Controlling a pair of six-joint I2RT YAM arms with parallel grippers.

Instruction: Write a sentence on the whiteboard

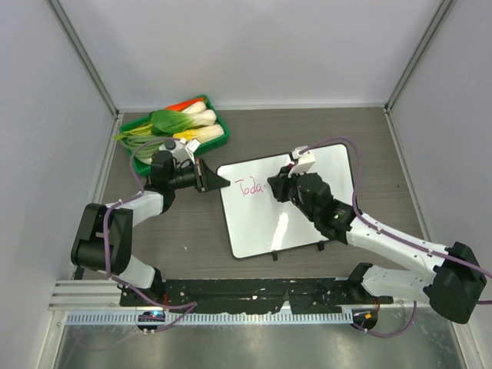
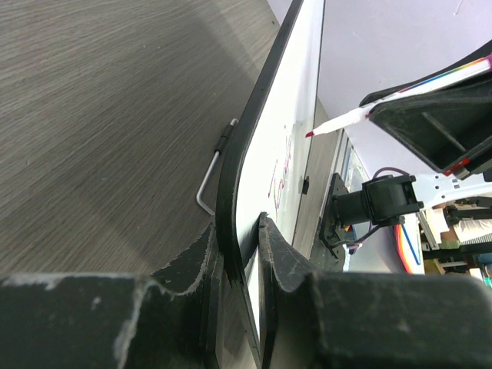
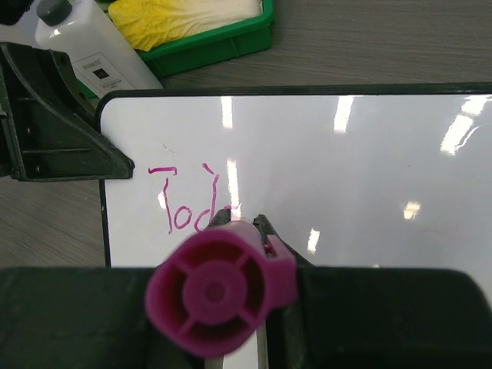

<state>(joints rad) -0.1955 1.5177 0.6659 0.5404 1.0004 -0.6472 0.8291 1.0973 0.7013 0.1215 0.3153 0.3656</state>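
The whiteboard (image 1: pixel 265 227) lies in the middle of the table, its two black feet toward me. Pink writing (image 1: pixel 249 187) at its upper left reads "Toda". My left gripper (image 1: pixel 218 182) is shut on the board's left rim; the left wrist view shows the fingers (image 2: pixel 273 246) pinching the black edge (image 2: pixel 240 231). My right gripper (image 1: pixel 277 187) is shut on a magenta marker (image 3: pixel 219 296), tip at the board just right of the letters (image 3: pixel 184 204). The marker's tip also shows in the left wrist view (image 2: pixel 346 121), close to the board (image 2: pixel 296 100).
A green tray (image 1: pixel 135 163) of vegetables stands at the back left, just behind my left gripper. A white bottle (image 3: pixel 84 46) stands beside it near the board's corner. Grey enclosure walls stand on three sides.
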